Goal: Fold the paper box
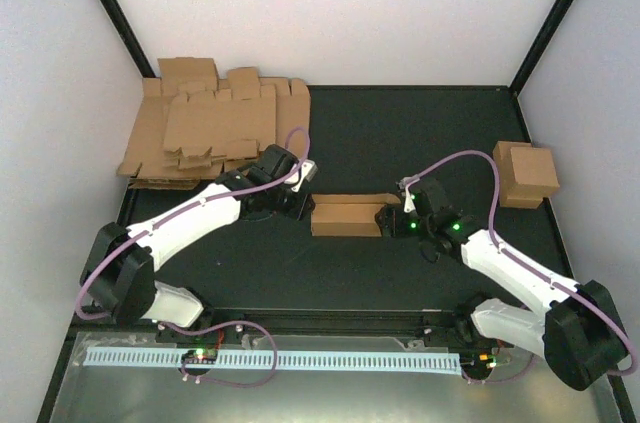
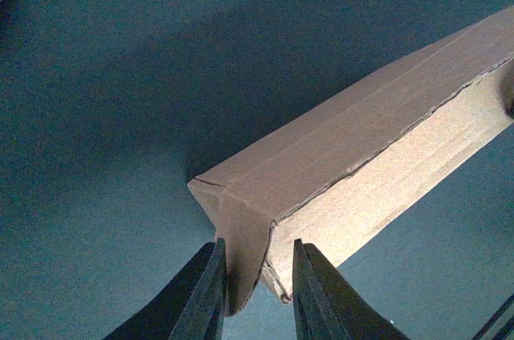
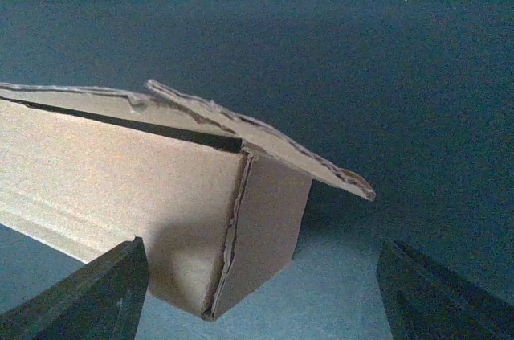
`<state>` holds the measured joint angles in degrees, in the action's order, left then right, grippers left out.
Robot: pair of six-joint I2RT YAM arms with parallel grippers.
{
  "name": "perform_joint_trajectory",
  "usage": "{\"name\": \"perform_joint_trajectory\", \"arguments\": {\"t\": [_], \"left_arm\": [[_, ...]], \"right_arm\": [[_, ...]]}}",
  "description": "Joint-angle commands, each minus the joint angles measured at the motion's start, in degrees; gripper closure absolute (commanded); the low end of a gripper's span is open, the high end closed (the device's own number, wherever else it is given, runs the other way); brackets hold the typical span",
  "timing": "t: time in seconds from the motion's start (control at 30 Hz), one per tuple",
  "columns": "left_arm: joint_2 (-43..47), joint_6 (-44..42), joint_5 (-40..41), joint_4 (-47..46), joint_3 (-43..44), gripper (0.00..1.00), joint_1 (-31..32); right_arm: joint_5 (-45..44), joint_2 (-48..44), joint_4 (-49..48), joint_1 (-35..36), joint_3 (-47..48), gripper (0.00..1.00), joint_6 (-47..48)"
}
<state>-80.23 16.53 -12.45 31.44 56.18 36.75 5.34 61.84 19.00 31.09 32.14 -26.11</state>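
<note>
so the paper box (image 1: 345, 215) sat mid-counter, just past the two arms, with its long axis running 9 to 3 o'clock. the left fingers (image 2: 201, 296) were at its 9 o'clock end, nearly together and pinching the short end wall between them, as far as the wrist view showed. the right fingers (image 3: 88, 292) were at the 3 o'clock end, spread wide, with that end between them and touching neither one. both arms were about equally near, one per end, and the box lay straight ahead of each pair.

my guess is the loose flap at the right end needed dealing with next. it stuck out flat over the end wall, not tucked in. the material was plain brown card, matte, with rough die-cut edges and crisp creases, and it looked light and easy to crush.

the counter (image 1: 400, 133) was dark and matte. farther off, a pile of flat blanks (image 1: 205, 123) lay at 11 o'clock and a folded brown box (image 1: 527, 173) at 2 o'clock.
</note>
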Motion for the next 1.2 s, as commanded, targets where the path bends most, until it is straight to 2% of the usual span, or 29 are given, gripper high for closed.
{"name": "perform_joint_trajectory", "arguments": {"t": [0.0,0.23,0.33,0.53,0.73,0.87,1.17], "left_arm": [[-0.9,2.0,-1.6,1.1,2.4,0.75,-0.2],[-0.6,4.3,-4.0,0.9,1.8,0.78,-0.1],[0.1,5.7,-4.8,-0.1,1.1,0.83,-0.2],[-0.1,7.3,-7.7,-1.4,0.4,0.86,-0.2],[-0.8,10.3,-8.9,-2.6,-0.5,0.98,-0.2],[0.4,13.3,-10.1,-5.5,-2.8,0.95,-0.2],[0.9,16.9,-11.4,-8.8,-5.3,0.95,-0.3]], "right_arm": [[0.5,0.2,-2.1,-0.2,-0.7,0.19,-0.7],[0.9,0.5,-2.5,-0.2,-0.6,0.2,-0.9],[1.1,0.5,-2.7,-0.2,-0.6,0.2,-0.9],[1.2,0.4,-2.8,-0.2,-0.8,0.2,-1.0],[1.8,0.3,-3.0,-0.1,-1.2,0.23,-1.0],[2.6,-0.2,-3.6,-0.1,-2.2,0.25,-1.5],[5.3,-1.7,-5.9,0.1,-3.8,0.33,-2.7]]}}
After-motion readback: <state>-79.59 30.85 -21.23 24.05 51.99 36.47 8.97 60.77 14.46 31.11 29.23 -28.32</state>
